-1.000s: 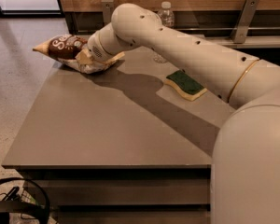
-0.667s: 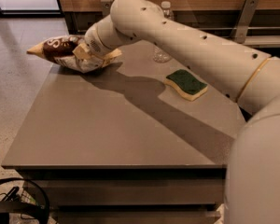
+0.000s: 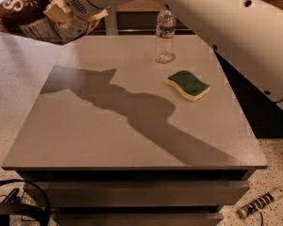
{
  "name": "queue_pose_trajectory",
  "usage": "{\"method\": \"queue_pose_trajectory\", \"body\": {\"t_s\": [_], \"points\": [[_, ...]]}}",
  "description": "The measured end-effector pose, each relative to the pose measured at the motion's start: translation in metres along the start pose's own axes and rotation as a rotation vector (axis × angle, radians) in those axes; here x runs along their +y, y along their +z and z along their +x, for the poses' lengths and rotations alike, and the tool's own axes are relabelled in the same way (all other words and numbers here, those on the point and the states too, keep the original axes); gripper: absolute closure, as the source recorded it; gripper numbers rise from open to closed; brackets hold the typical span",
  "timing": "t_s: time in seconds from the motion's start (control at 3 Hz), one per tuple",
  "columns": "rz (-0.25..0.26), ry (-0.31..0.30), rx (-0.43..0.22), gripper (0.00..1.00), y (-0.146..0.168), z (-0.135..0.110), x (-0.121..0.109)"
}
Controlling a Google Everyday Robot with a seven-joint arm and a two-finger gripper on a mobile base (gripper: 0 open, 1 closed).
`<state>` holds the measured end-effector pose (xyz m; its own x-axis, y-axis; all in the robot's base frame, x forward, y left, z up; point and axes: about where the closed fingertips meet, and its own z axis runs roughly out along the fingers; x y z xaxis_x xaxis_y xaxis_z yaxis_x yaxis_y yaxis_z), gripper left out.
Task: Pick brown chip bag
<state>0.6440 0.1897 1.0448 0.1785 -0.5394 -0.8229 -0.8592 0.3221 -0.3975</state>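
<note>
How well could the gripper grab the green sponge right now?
Probably not yet: the gripper, high at the far left, has its jaws shut on the brown chip bag. The path to the green sponge itself looks open.

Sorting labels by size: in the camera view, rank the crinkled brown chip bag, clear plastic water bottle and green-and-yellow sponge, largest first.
1. The brown chip bag, held aloft top left in the gripper, though possibly nearer the camera.
2 and 3. The clear water bottle and green-and-yellow sponge look about alike; not ranked.
</note>
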Motion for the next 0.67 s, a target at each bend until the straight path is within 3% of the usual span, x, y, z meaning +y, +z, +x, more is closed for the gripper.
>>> {"method": "queue_pose_trajectory", "body": {"t_s": [0.67], "points": [[0.068, -0.026, -0.077, 1.00, -0.042, -0.020, -0.007]]}}
